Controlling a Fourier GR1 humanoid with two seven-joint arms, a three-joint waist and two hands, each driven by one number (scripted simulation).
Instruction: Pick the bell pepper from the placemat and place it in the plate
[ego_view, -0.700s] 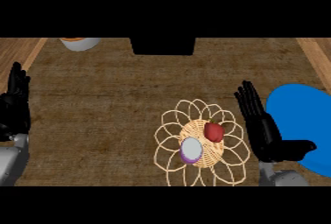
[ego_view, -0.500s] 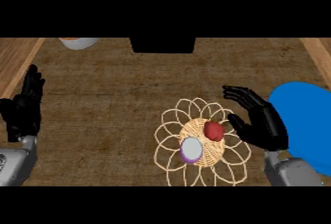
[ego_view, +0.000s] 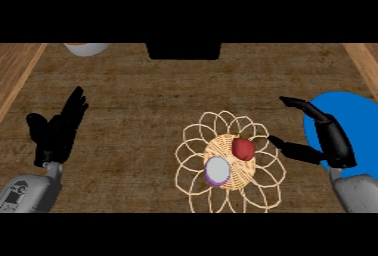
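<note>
- Clearly the step in hand is the approach: the right hand (ego_view: 329, 141) hangs just right of the woven placemat (ego_view: 229, 165), fingers spread and half curled, thumb reaching left, and it holds nothing.
- The red bell pepper (ego_view: 244, 148) lies on the placemat's woven middle, toward its right side, near the thumb tip but apart from it.
- Beside the pepper, lower and to the left on the same mat, sits a pale rounded thing with a purple edge (ego_view: 218, 171); I cannot tell what it is.
- The blue plate (ego_view: 358, 112) lies at the right edge of the table (ego_view: 140, 95), partly under the right hand and forearm.
- The left hand (ego_view: 57, 131) rests open near the left edge, fingers straight and pointing far, empty.
- A white bowl (ego_view: 86, 48) shows at the far left edge.
- Next, I judge, the right hand must move a little left and down so fingers and thumb straddle the pepper, then close round it without nudging the pale neighbour.
- After that comes a lift and a short carry right to the plate.
</note>
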